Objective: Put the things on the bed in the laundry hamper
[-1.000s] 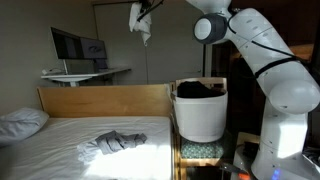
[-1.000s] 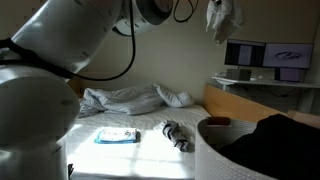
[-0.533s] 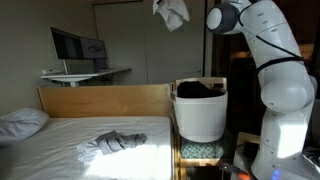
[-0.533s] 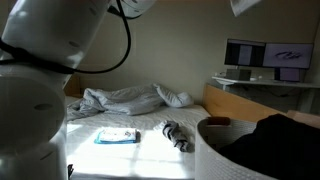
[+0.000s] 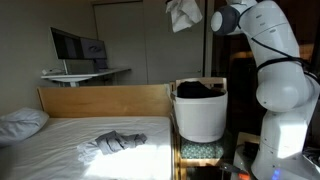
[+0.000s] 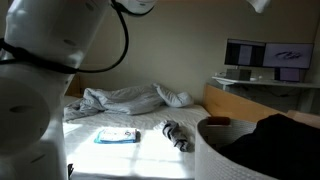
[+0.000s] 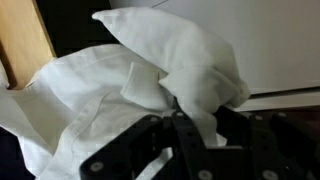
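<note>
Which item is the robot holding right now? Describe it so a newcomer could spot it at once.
Start at the white laundry hamper beside the bed, then look high up, where the arm's claw pinches a crumpled white cloth. It alone hangs in the air and is white; the grey garment lies on the mattress.

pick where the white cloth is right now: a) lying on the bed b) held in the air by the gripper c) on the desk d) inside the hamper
b: the white cloth is pinched in the gripper and hangs far higher than the laundry hamper.
</note>
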